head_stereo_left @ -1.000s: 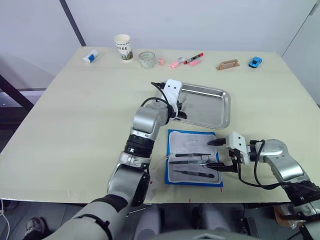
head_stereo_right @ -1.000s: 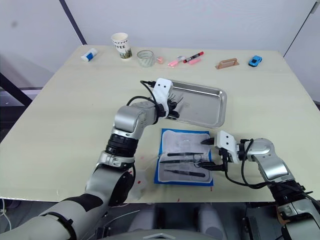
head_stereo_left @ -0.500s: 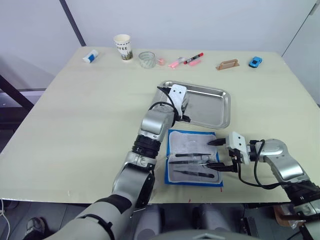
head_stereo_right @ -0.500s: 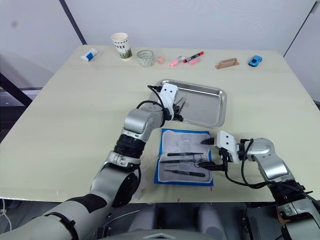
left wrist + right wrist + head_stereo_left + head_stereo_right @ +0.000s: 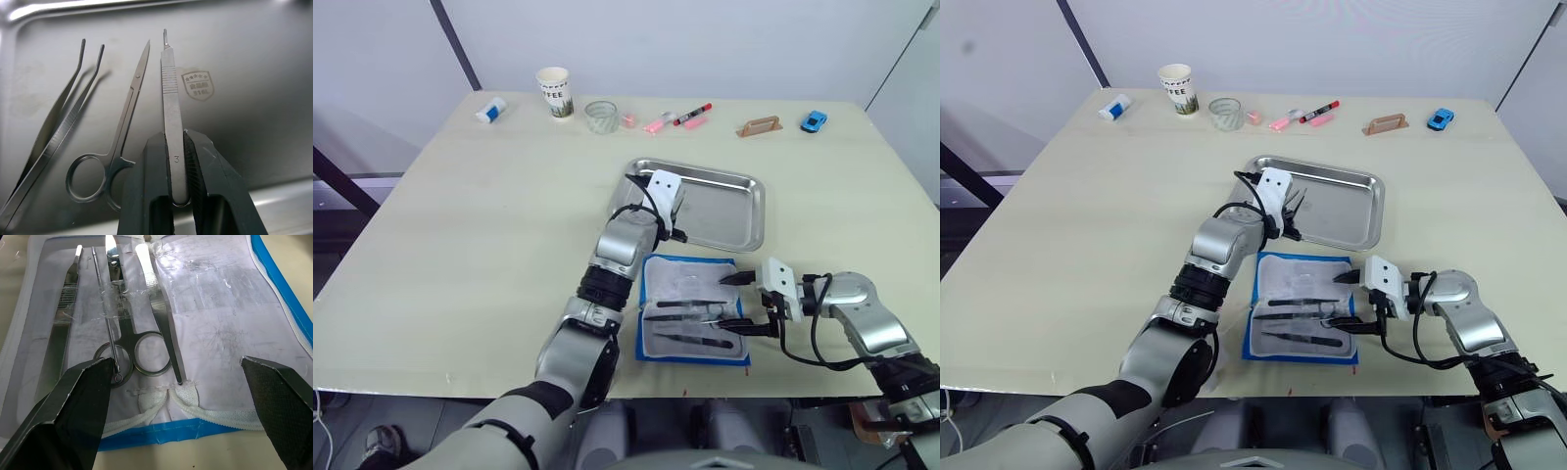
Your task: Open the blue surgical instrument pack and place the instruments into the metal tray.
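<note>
Left end effector (image 5: 176, 161) moved right from the near-left rim of the metal tray (image 5: 744, 211) to over its left interior, clamped on a scalpel handle (image 5: 169, 93). Shift slowed in the last half second.

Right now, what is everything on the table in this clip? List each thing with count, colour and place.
pouch: one, blue with white lining, open flat at the near edge
tools in pouch: several, silver, under clear straps
tray: one, shiny steel, just beyond the pouch
tweezers: one, silver, lying in the tray
scissors: one, silver, in the tray beside the tweezers
scalpel handle: one, silver, marked 3, over the tray
paper cup: one, white, far edge
glass: one, clear, beside the cup
markers: a few, pink and red, far edge
toy car: one, blue, far right
left gripper: black, shut on the scalpel handle
right gripper: black, open over the pouch
</note>
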You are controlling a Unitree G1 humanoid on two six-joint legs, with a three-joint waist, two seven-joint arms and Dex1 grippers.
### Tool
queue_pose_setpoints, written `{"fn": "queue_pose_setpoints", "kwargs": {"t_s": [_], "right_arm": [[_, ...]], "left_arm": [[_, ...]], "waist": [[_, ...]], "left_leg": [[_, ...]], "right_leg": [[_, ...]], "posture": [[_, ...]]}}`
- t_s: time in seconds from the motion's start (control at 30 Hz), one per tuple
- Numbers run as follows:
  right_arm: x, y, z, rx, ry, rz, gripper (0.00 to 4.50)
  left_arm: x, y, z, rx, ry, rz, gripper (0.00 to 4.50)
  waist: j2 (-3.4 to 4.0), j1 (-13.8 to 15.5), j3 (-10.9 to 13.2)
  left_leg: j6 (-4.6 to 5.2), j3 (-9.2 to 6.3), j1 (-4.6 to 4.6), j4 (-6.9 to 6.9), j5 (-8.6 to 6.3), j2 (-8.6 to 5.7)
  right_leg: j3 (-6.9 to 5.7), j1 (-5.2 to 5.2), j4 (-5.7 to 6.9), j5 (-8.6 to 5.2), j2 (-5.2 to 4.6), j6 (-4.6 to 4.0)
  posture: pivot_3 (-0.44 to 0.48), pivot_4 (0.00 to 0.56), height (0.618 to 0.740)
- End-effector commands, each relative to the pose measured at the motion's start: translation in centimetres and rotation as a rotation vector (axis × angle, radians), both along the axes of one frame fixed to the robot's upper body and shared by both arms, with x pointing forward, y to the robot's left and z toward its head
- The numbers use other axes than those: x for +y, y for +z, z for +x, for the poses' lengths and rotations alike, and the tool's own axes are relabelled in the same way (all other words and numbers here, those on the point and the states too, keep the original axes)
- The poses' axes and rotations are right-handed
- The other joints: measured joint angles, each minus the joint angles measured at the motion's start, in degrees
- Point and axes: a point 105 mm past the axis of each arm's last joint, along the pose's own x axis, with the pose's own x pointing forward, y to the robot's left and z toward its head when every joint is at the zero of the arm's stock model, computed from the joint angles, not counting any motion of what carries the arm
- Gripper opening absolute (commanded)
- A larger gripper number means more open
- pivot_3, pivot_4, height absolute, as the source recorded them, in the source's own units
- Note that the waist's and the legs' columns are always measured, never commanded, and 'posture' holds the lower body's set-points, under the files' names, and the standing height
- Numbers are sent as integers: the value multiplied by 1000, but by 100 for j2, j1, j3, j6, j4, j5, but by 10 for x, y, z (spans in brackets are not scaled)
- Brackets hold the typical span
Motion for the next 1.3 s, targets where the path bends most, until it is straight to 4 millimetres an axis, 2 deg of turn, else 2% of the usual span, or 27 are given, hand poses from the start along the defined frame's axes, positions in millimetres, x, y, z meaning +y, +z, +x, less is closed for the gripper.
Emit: {"fn": "queue_pose_setpoints", "kwargs": {"t_s": [0.03,0.53,0.7,0.87,0.97,1.07,1.17,1.23,1.3], "right_arm": [[-13,-45,-18,157,-24,-148,4500],[-11,-45,-18,157,-21,-144,4500],[-10,-45,-17,156,-20,-142,4500],[-11,-45,-17,155,-21,-142,4500],[-11,-44,-17,155,-23,-142,4500],[-12,-44,-17,154,-25,-141,4500],[-11,-43,-17,150,-26,-130,4500],[-10,-42,-16,147,-25,-118,4500],[-9,-42,-17,145,-23,-111,4500]], "left_arm": [[-8,14,3,-45,-25,-4,47],[-7,16,0,-37,-18,-20,47],[-7,17,0,-38,-16,-23,2343],[-8,21,0,-54,-26,-19,2343],[-14,34,-5,-85,-68,-83,2343],[-28,58,-19,-150,-206,-202,2343],[-27,79,-36,-254,-355,-294,2343],[-19,90,-46,-386,-455,-302,2343],[-9,89,-60,-410,-580,-309,2343]], "waist": [[0,0,0],[0,1,0],[0,1,0],[0,0,1],[0,-2,2],[1,-2,3],[7,-10,4],[9,-8,3],[12,-14,2]], "left_leg": [[0,0,0,0,0,0],[0,0,-1,0,0,0],[0,0,-1,0,0,0],[0,0,-1,-1,0,0],[0,-1,-1,-1,0,0],[-1,0,-1,-2,0,5],[-9,3,2,-9,4,9],[-33,1,3,-13,18,10],[-33,4,7,-16,18,11]], "right_leg": [[0,0,0,0,0,0],[0,0,-1,0,0,0],[-1,0,-1,0,0,0],[0,0,-1,0,0,0],[0,0,-2,0,0,0],[1,-1,-2,0,-3,0],[7,0,-3,0,-9,-1],[17,0,-3,0,-15,-2],[27,0,-4,0,-22,-4]], "posture": [[0,150,740],[0,150,740],[0,150,740],[0,150,740],[0,150,740],[0,150,740],[0,150,740],[0,150,740],[0,150,740]]}}
